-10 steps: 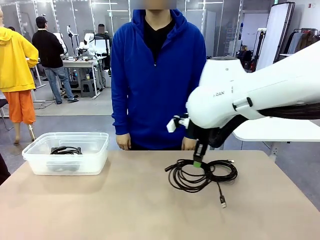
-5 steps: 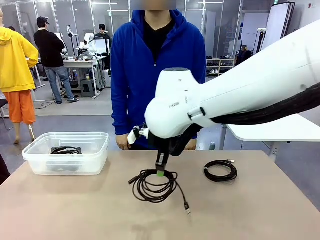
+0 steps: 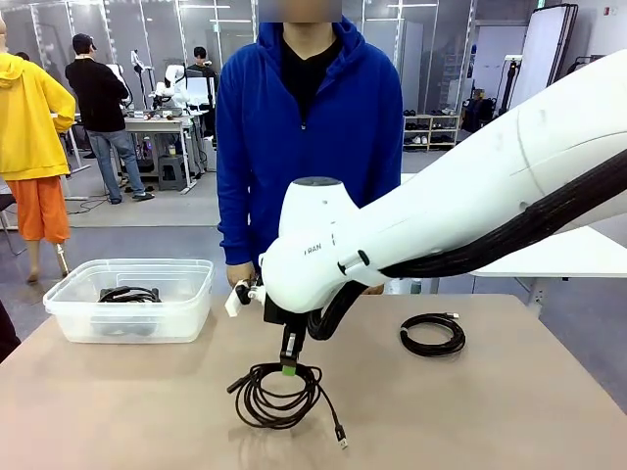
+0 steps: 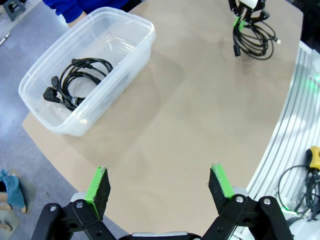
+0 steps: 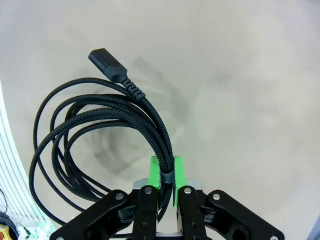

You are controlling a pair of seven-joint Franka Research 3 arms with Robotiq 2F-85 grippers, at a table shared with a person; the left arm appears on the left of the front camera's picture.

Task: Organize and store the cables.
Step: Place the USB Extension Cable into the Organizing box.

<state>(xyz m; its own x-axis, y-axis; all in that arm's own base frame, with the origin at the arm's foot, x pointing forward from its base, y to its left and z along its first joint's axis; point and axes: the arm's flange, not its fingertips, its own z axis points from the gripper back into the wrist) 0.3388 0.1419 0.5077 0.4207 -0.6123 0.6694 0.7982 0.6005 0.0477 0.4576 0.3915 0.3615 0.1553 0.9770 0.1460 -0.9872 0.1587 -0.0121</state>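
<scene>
Worktop [image 3: 509,411]: flat tan board across the lower part of the front view.
White robot arm [image 3: 470,206], the right one: enters from the right edge and reaches down to centre frame.
Person in a blue hooded top [image 3: 304,147]: stands at the far edge, upper centre.
Clear rectangular plastic bin [image 3: 69,318]: on the worktop at left of frame, well apart from the arm.
Loose coil of thin black braided cable [image 3: 274,397]: lower centre, hanging below the right jaws, one plug end trailing to lower right. The right jaws are closed tight on a bundle of its strands, green pads [image 5: 178,172] pressed on either side.
Smaller, tight coil of black cable [image 3: 432,336]: flat on the worktop at right of centre, untouched.
Coil of black cable with angled plugs [image 4: 75,80]: inside the bin, on its floor.
Left jaws: spread wide with nothing between them, green pads [image 4: 98,185] at the bottom of the left wrist view, above bare worktop.
</scene>
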